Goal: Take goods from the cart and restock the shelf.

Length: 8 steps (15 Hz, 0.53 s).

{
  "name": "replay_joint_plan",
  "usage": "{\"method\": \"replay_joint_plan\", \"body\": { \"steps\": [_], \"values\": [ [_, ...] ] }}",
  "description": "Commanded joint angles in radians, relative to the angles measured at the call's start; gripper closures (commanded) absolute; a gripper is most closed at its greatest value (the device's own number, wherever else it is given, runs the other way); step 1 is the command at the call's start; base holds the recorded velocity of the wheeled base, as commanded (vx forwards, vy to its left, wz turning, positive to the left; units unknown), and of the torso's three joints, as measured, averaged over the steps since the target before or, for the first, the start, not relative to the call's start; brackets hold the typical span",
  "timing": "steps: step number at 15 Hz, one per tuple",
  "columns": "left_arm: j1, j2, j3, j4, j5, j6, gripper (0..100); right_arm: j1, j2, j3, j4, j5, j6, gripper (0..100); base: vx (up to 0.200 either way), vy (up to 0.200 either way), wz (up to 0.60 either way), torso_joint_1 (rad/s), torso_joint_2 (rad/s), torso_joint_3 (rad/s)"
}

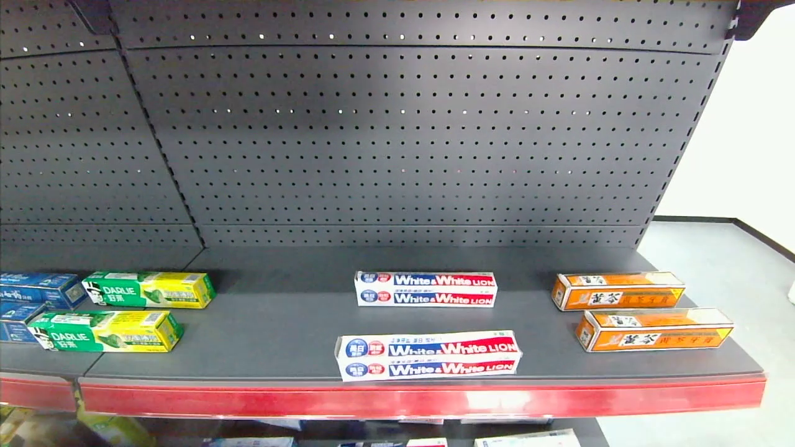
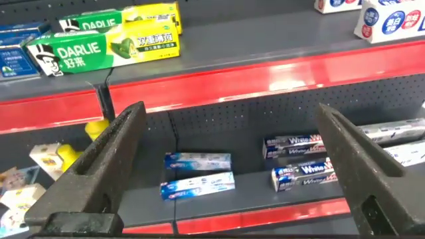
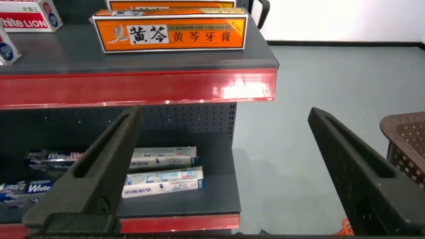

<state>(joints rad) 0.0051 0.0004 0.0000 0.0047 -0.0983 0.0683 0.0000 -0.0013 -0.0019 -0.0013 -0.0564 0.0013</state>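
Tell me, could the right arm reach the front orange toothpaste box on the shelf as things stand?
Probably yes. The right gripper is open and empty, and the front orange toothpaste box lies by the shelf's red edge with nothing before it. The gripper sits lower, so it must rise.

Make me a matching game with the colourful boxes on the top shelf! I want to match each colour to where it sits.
Things:
1. green boxes
2. white boxes
3. orange boxes
4. blue boxes

Places on the shelf:
A. in the middle
B. at the far left edge
C. on the left, just beside the blue ones
D. at the right end

Pairs: 1-C, 2-A, 3-D, 4-B
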Motion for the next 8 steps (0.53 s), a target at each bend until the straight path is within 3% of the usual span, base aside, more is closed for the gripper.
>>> {"method": "replay_joint_plan", "body": {
  "steps": [1,3,8],
  "values": [
    [-0.001,0.000,0.000,0.000,0.002,-0.002,0,0.000,0.001,0.000,0.000,0.000,0.000,0,0.200,0.000,0.00,0.002,0.00,-0.002],
    [-0.001,0.000,0.000,0.000,0.000,-0.001,0,0.000,0.001,0.000,0.000,-0.002,0.000,0,0.200,0.000,0.00,-0.002,0.00,0.009],
    [-0.001,0.000,0.000,0.000,0.003,-0.010,0,0.000,0.001,0.000,0.000,0.000,0.000,0,0.000,0.000,0.00,0.000,0.00,0.000]
  ]
}}
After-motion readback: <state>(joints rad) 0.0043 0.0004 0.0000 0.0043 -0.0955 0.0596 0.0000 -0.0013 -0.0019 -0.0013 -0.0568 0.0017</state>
